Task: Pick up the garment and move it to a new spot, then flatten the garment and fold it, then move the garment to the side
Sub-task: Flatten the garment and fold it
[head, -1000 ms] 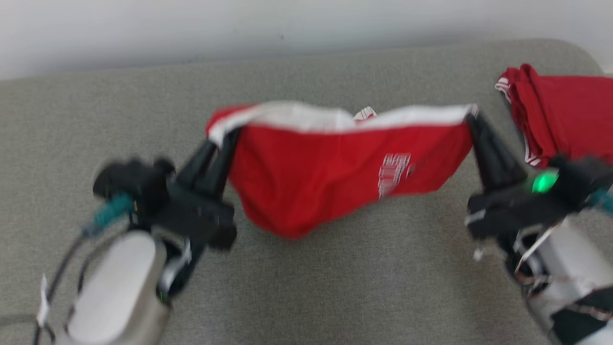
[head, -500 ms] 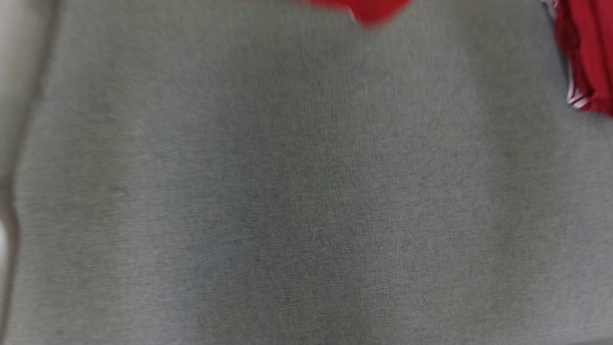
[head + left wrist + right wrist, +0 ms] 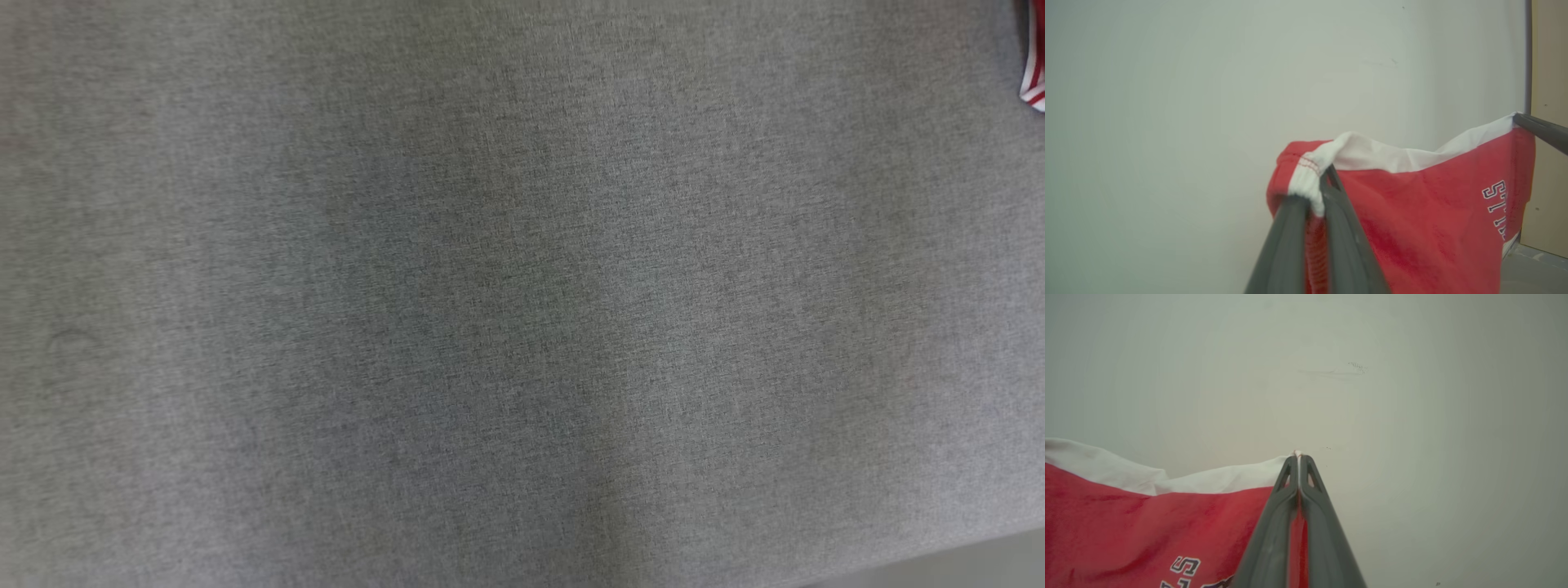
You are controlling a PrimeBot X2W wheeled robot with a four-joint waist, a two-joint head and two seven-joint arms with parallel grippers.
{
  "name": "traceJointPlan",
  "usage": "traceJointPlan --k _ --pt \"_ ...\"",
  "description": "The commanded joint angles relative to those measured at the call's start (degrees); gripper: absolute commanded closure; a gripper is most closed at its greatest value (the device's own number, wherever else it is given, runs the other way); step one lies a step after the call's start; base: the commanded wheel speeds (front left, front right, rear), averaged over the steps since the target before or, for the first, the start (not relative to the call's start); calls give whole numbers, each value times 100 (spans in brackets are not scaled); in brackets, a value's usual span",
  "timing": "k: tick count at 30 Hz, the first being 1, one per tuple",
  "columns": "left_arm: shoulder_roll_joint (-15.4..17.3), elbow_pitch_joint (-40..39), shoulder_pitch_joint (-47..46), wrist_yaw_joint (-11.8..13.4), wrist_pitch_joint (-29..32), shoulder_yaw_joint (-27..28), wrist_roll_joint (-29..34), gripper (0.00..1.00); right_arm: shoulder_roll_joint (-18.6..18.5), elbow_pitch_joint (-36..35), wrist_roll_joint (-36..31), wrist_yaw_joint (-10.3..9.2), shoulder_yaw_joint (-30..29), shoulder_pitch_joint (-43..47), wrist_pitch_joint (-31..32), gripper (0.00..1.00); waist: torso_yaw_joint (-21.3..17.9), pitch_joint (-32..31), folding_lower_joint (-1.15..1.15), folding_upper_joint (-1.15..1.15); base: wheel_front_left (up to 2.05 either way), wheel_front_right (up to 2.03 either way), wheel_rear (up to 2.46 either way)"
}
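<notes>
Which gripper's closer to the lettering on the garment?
Right. The right gripper pinches the waistband corner just beside the lettering; the left gripper grips the opposite corner, across the garment.

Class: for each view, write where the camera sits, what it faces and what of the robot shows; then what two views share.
Head: on the head, facing down at a grey cushion; red cloth at right edge.
Left wrist: faces a pale wall; left gripper shut on the garment.
Right wrist: faces the wall; right gripper shut on the garment's other corner.
Shared: both wrist views show the garment.
</notes>
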Motion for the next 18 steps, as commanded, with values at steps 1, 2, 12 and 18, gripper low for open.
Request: traceJointPlan --k 1,2,12,18 --pt "-11 132 -63 11 -91 -32 -89 100 44 64 40 -16 72 -70 -57 100 -74 122 -1 -1 0 0 0" --pt "-21 212 -82 11 -85 -107 -119 100 49 101 80 -16 127 -109 -74 100 -74 149 -1 -1 0 0 0" --pt "105 350 286 11 -483 -584 -668 100 -189 -134 348 -16 771 280 -198 100 -3 451 -1 -1 0 0 0" --pt "412 -186 1227 14 -702 -730 -652 100 -548 -1335 282 -16 537 1378 -203 100 56 320 -1 -1 0 0 0"
